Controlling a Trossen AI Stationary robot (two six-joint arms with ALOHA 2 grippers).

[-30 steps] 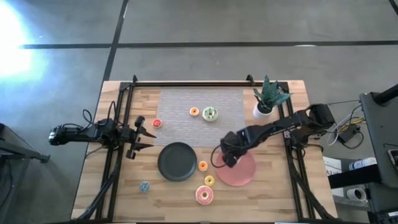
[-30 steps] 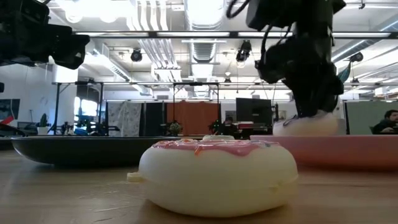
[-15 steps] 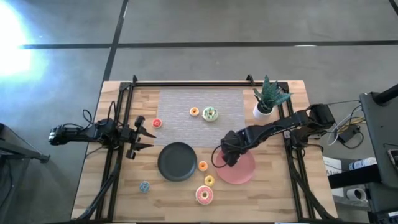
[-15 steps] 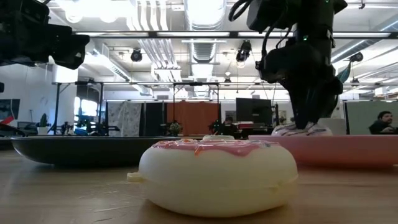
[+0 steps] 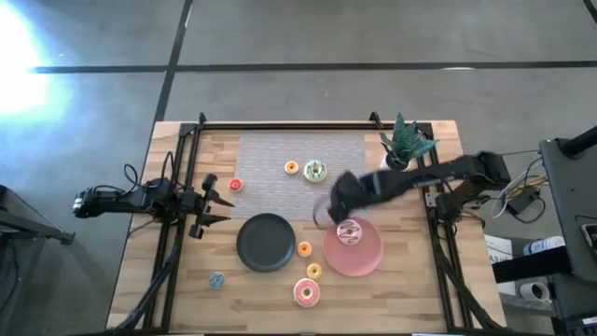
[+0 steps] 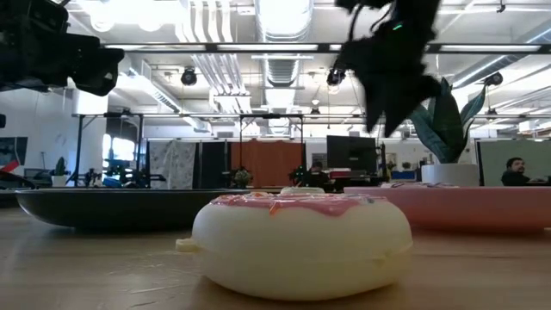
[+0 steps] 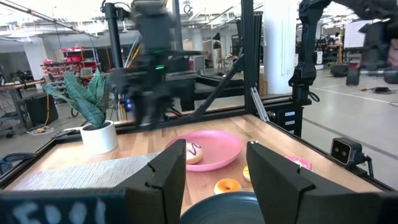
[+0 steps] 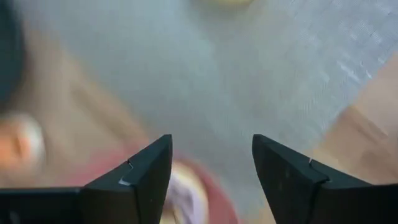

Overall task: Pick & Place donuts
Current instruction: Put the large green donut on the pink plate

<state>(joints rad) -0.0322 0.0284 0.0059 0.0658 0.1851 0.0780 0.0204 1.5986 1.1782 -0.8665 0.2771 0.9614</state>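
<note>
A white-pink frosted donut lies flat on the round pink plate, also seen in the left wrist view as the donut on the pink plate. My right gripper hovers open above the plate's far-left rim, blurred, with nothing between its fingers. My left gripper waits open at the table's left side. On the mat lie a green donut and an orange donut. A big pink frosted donut rests near the front edge.
A round black plate sits left of the pink one. Small donuts lie loose: red, orange, yellow, teal. A potted plant stands at the far right. Dark frame rails run along both table sides.
My right gripper has opened and let go of the white-pink donut, which has settled flat on the pink plate. The gripper has then risen and swung toward the table's far edge, clear of the donut.
</note>
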